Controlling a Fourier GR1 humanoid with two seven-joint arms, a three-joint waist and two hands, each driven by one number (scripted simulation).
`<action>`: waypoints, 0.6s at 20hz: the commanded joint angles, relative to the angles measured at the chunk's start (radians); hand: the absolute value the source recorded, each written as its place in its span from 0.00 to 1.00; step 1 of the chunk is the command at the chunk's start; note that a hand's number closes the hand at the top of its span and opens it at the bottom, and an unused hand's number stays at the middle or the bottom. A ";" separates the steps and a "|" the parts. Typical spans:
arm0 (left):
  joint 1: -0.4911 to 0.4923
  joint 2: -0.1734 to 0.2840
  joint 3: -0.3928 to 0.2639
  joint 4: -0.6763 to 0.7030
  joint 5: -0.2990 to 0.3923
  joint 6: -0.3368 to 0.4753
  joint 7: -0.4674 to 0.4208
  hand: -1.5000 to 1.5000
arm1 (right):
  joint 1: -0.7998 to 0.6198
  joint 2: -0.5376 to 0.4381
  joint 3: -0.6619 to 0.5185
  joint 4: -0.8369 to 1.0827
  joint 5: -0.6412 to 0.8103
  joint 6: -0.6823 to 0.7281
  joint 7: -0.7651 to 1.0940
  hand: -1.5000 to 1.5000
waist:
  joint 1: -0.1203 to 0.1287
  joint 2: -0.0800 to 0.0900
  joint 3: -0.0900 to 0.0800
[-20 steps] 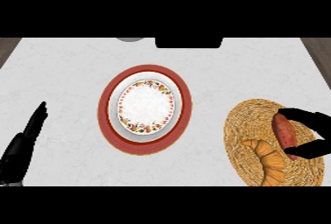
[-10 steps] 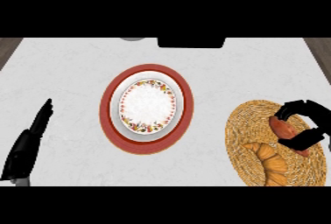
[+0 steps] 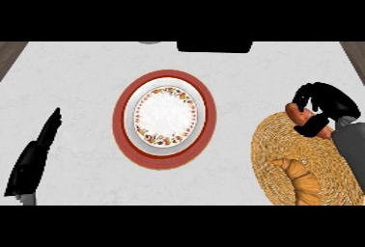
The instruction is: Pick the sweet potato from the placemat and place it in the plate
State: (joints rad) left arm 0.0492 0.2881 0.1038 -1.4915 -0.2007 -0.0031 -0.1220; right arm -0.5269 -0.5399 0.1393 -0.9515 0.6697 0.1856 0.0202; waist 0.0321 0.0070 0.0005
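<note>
White marbled surface (image 3: 85,87): right hand (image 3: 324,103), curled round the orange sweet potato (image 3: 308,120) over the woven straw placemat (image 3: 285,144), should carry it level, leftward, to the floral-rimmed white plate (image 3: 165,117); open left hand (image 3: 35,157) rests near-left.

The orange sweet potato (image 3: 305,119) sits tilted over my woven placemat's (image 3: 285,144) top edge; the flower-rimmed white plate (image 3: 165,117) lies well left.

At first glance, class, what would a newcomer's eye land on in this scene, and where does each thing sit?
The white plate with a flowered rim sits mid-counter on a red mat. At the right, the right hand curls its fingers round the sweet potato over the woven placemat's upper edge; a croissant lies lower on it. The left hand rests open at the left.
</note>
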 commanded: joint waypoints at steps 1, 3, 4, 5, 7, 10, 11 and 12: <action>0.035 -0.020 -0.011 -0.033 -0.016 0.015 0.012 0.50 | -0.059 0.034 0.004 0.025 0.095 -0.156 0.020 1.00 | -0.012 -0.005 0.000; 0.034 0.005 0.025 -0.032 0.017 -0.014 0.017 0.50 | -0.072 0.016 -0.037 0.018 0.075 -0.176 -0.023 1.00 | -0.019 -0.006 0.000; 0.056 -0.006 0.004 -0.094 -0.004 0.000 0.043 0.50 | -0.037 0.012 -0.051 -0.044 0.054 -0.177 -0.031 1.00 | -0.026 -0.009 0.000; 0.006 -0.024 0.000 0.001 -0.025 0.025 0.017 0.50 | -0.082 0.000 -0.082 -0.007 0.046 -0.208 -0.063 1.00 | -0.027 -0.005 0.000; 0.073 0.024 0.041 -0.034 0.019 -0.029 -0.010 0.50 | -0.064 -0.004 -0.073 -0.129 0.059 -0.222 -0.025 1.00 | -0.031 -0.012 -0.001; 0.049 0.000 0.031 -0.053 -0.002 0.004 0.030 0.50 | -0.012 -0.004 -0.107 -0.244 0.017 -0.278 -0.101 1.00 | -0.043 -0.013 0.000; 0.064 0.016 0.060 0.014 0.023 -0.018 -0.056 0.50 | -0.056 0.021 -0.116 -0.245 -0.012 -0.262 -0.114 1.00 | -0.036 -0.011 -0.001; 0.052 0.006 0.029 -0.029 -0.001 -0.012 0.006 0.50 | -0.090 -0.006 -0.113 -0.294 -0.015 -0.225 -0.115 1.00 | -0.038 -0.013 -0.001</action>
State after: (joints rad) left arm 0.0924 0.2899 0.1319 -1.5197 -0.1989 -0.0062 -0.1143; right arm -0.5860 -0.5303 0.0518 -1.1344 0.6945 -0.0497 -0.0507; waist -0.0013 -0.0034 0.0001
